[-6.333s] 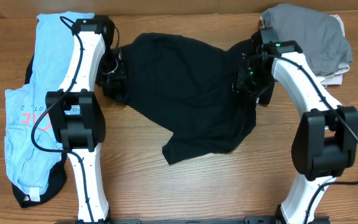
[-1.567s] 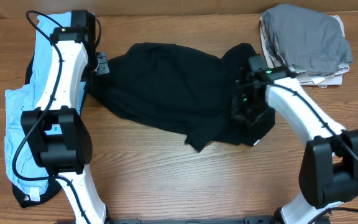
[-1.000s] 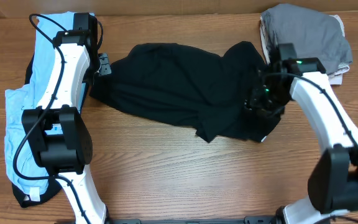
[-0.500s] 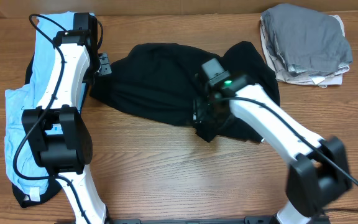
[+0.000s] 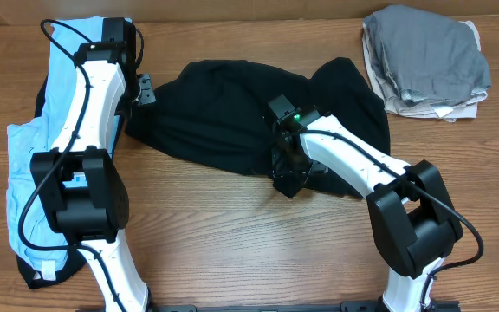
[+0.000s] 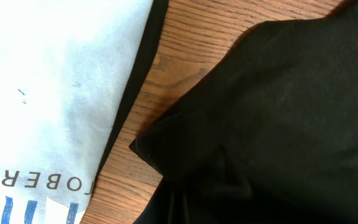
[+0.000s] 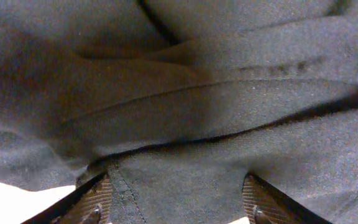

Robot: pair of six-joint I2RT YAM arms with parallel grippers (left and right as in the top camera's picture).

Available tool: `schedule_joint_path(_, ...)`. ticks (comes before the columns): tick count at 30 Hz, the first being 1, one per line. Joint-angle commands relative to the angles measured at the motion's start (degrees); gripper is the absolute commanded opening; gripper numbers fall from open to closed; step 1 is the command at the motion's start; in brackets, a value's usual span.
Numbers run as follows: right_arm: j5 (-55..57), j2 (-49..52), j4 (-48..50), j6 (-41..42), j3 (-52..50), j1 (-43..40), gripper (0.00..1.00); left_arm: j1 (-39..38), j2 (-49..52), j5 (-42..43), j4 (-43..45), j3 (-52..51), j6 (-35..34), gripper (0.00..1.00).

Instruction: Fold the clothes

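Sweeping leftward across the cloth since a second ago, the right gripper (image 5: 286,178) is now sitting at the front hem of the plain black T-shirt (image 5: 223,121), which is lying bunched across the middle of the brown wooden table (image 5: 232,251). Its fingers (image 7: 95,202) are standing spread, straddling a fold. The left gripper (image 5: 143,89) is pressed together, seemingly pinching the shirt's left edge. Closing here is risking a grab through several layers, dragging the bunch instead of flattening it.
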Motion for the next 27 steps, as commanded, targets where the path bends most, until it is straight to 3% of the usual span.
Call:
schedule_joint_path(1, 1.22, -0.07, 0.59, 0.48, 0.09, -0.17, 0.65, -0.17, -0.55, 0.5, 0.2, -0.31, -0.61, 0.04)
schedule_joint_path(5, -0.44, 0.0, 1.75, 0.46, 0.09, -0.17, 0.6, -0.17, -0.55, 0.5, 0.2, -0.31, -0.61, 0.04)
schedule_joint_path(11, -2.95, 0.0, 4.22, -0.42, 0.09, -0.07, 0.7, -0.17, -0.55, 0.5, 0.44, -0.31, -0.61, 0.04)
schedule_joint_path(27, -2.12, 3.45, 2.84, -1.22, 0.07, -0.13, 0.67, -0.15, -0.55, 0.48, 0.55, -0.31, -0.59, 0.04)
